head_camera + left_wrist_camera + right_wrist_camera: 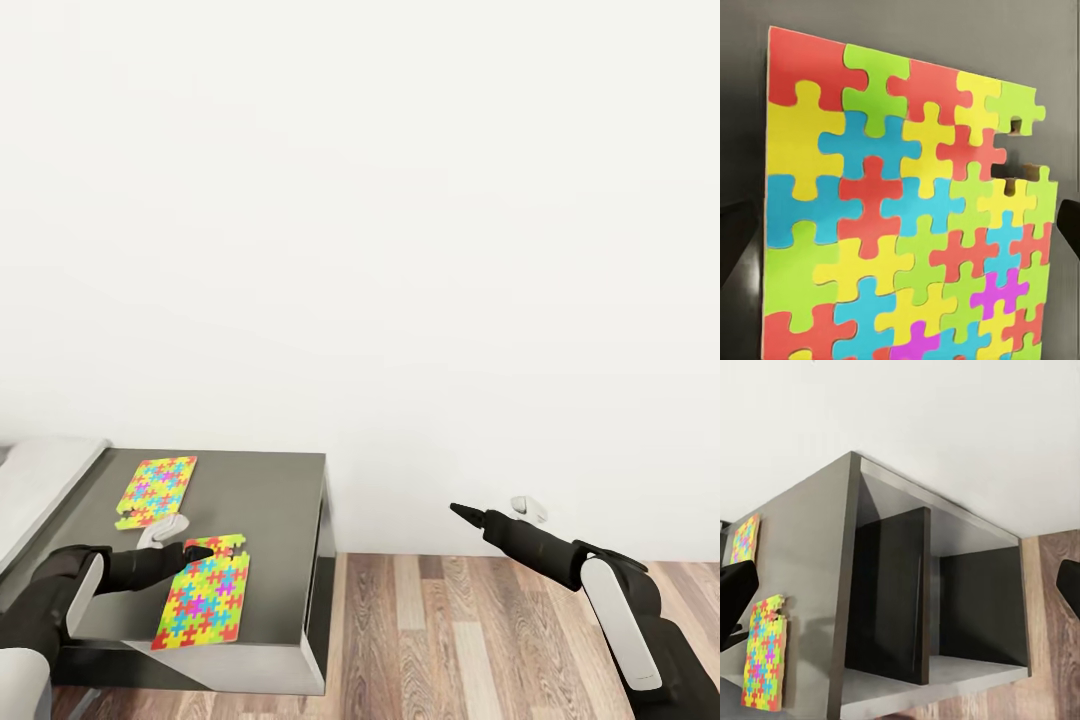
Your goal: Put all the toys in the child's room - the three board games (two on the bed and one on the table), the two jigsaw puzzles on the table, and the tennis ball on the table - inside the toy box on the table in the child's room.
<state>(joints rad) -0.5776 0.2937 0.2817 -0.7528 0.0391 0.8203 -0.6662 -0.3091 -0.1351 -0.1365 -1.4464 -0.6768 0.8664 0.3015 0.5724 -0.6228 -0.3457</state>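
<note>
The near puzzle hangs tilted above the table in the left gripper — fingers spread, holding it between them — so it should keep its grip and carry the puzzle to the toy box; the right gripper hangs idle, closure unclear.

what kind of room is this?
Probably a child's bedroom: one bright jigsaw puzzle lies on and another is held over a dark grey table against a plain white wall, with a wood floor and what may be a bed's edge alongside.
</note>
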